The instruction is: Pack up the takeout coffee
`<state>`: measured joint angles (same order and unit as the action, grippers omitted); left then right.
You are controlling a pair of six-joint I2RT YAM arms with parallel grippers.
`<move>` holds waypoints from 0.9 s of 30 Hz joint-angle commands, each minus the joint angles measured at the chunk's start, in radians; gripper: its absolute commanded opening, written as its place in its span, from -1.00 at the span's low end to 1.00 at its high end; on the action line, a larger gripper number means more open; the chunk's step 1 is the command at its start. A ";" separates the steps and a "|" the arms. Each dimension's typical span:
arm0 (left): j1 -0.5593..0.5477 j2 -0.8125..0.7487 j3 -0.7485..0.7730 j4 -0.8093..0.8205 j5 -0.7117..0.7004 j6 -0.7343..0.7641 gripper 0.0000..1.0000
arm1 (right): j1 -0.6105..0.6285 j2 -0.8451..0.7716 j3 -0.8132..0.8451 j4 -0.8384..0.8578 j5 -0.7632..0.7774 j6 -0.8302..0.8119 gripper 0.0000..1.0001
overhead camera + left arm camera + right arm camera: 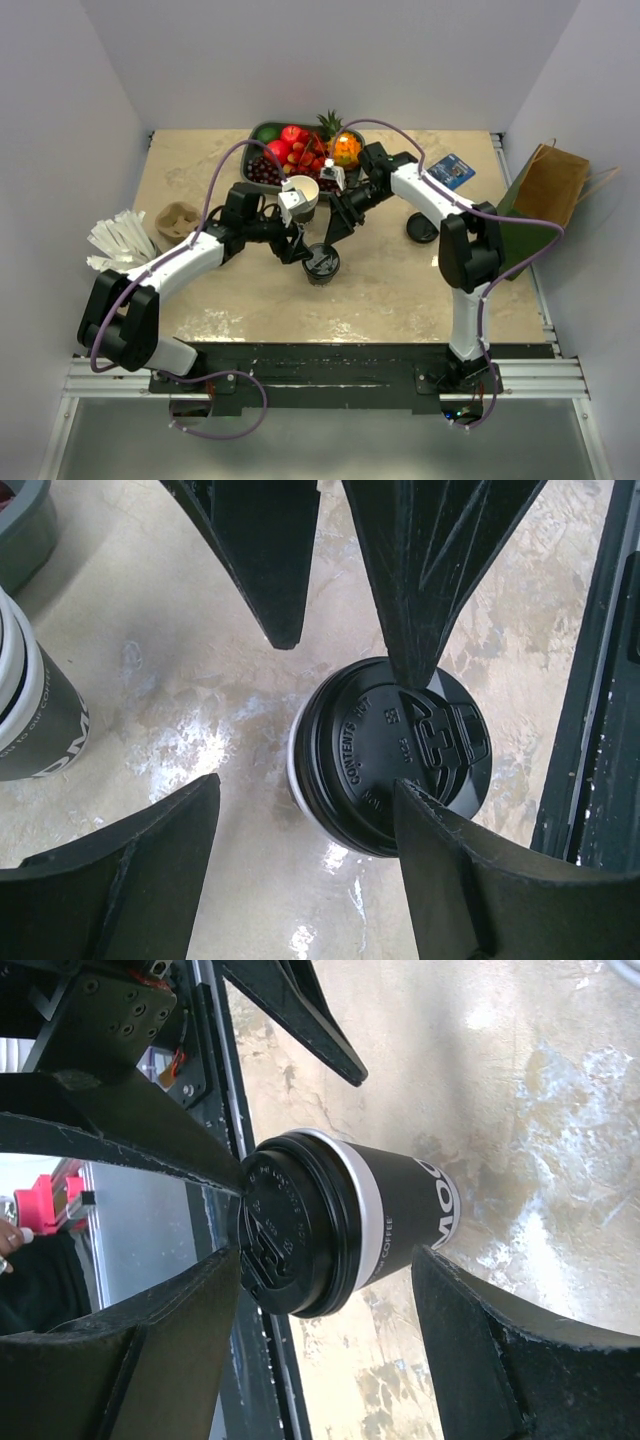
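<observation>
The takeout coffee stands upright near the table's middle, a cup with a dark printed sleeve, a white band and a black lid. My left gripper is open, just left of the cup and above it. In the left wrist view its right finger overlaps the lid's near edge. My right gripper is open just behind the cup. In the right wrist view its fingers stand on both sides of the cup without touching it.
A stack of lidless cups stands behind the grippers, also in the left wrist view. A fruit bowl is at the back. A loose black lid and a brown paper bag are right. A cup carrier and wrapped straws are left.
</observation>
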<state>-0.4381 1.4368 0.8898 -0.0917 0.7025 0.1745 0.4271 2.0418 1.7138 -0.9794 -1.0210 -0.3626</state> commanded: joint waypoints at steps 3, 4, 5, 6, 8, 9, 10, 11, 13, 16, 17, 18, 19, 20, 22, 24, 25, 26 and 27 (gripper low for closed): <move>0.012 0.004 0.017 0.038 0.058 -0.010 0.49 | 0.025 0.011 -0.002 0.013 -0.033 -0.055 0.43; 0.013 0.004 0.017 0.041 0.058 -0.010 0.49 | 0.027 0.012 -0.002 0.010 -0.036 -0.058 0.43; 0.015 0.005 0.015 0.041 0.058 -0.010 0.49 | 0.029 0.015 -0.002 0.010 -0.037 -0.061 0.42; 0.018 0.007 0.014 0.043 0.061 -0.010 0.48 | 0.032 0.018 -0.002 0.008 -0.037 -0.062 0.40; 0.021 0.010 0.014 0.043 0.061 -0.010 0.48 | 0.035 0.024 0.001 0.007 -0.044 -0.064 0.39; 0.022 0.010 0.014 0.043 0.064 -0.010 0.48 | 0.038 0.026 0.003 0.008 -0.044 -0.065 0.39; 0.024 0.013 0.014 0.043 0.068 -0.010 0.48 | 0.038 0.031 0.004 0.008 -0.045 -0.067 0.39; 0.024 0.014 0.017 0.043 0.069 -0.012 0.48 | 0.038 0.034 0.007 0.008 -0.045 -0.068 0.39; 0.027 0.030 0.023 0.032 0.078 -0.013 0.47 | 0.041 0.037 0.012 0.005 -0.045 -0.070 0.38; 0.032 0.034 0.023 0.041 0.094 -0.024 0.45 | 0.044 0.049 0.021 -0.002 -0.045 -0.076 0.36; 0.032 0.036 0.023 0.043 0.095 -0.024 0.45 | 0.044 0.057 0.023 -0.007 -0.047 -0.078 0.34; 0.032 0.037 0.024 0.044 0.097 -0.024 0.45 | 0.042 0.058 0.026 -0.011 -0.048 -0.079 0.31; 0.033 0.039 0.021 0.046 0.097 -0.026 0.45 | 0.042 0.063 0.030 -0.018 -0.048 -0.082 0.29; 0.035 0.039 0.021 0.047 0.097 -0.027 0.44 | 0.042 0.063 0.033 -0.019 -0.048 -0.082 0.26; 0.038 0.040 0.018 0.053 0.098 -0.036 0.43 | 0.044 0.073 0.043 -0.027 -0.050 -0.082 0.18; 0.047 0.046 0.021 0.055 0.107 -0.047 0.40 | 0.042 0.084 0.049 -0.033 -0.057 -0.081 0.07; 0.052 0.051 0.021 0.058 0.110 -0.058 0.39 | 0.042 0.087 0.053 -0.036 -0.060 -0.078 0.04; 0.058 0.053 0.020 0.061 0.112 -0.062 0.38 | 0.042 0.093 0.055 -0.038 -0.062 -0.076 0.02; 0.061 0.054 0.020 0.070 0.115 -0.067 0.37 | 0.044 0.095 0.056 -0.038 -0.063 -0.072 -0.01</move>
<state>-0.4015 1.4776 0.8898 -0.0818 0.7792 0.1390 0.4648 2.1212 1.7267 -0.9977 -1.0458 -0.4236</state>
